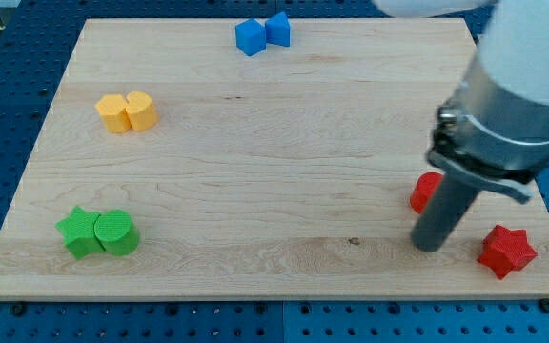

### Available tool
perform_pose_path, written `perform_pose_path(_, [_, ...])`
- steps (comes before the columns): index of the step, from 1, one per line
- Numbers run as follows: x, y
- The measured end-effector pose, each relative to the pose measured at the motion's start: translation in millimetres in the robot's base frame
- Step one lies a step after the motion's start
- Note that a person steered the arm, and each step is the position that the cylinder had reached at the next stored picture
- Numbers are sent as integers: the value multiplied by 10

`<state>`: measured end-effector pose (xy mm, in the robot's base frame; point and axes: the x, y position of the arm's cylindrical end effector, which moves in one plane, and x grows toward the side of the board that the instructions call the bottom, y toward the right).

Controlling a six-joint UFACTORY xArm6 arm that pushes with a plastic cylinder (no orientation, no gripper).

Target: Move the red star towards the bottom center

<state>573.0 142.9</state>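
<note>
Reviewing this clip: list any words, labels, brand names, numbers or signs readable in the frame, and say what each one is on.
None: no readable text, number or logo shows anywhere in this view.
The wooden board, red star, partly hidden red block, blue blocks, yellow blocks and green blocks are all unmarked.
The arm's grey housing and dark rod carry no legible marking; my tip rests left of the red star.

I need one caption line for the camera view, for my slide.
My tip rests on the wooden board between a partly hidden red block and the red star, which lies near the view's bottom right.
</note>
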Motion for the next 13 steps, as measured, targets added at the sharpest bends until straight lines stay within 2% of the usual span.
perform_pose_path(3, [-402,62])
perform_pose_path(6, [-185,47])
perform_pose_path(7, [-275,-119])
perform_pose_path(8, [-683,-336])
perform_pose_path(9, [-1193,-134])
perform_pose_path(10, [-1297,738])
perform_pose_path(11, [-1020,1644])
perform_pose_path(12, [-234,2004])
perform_pose_path(13, [364,1986])
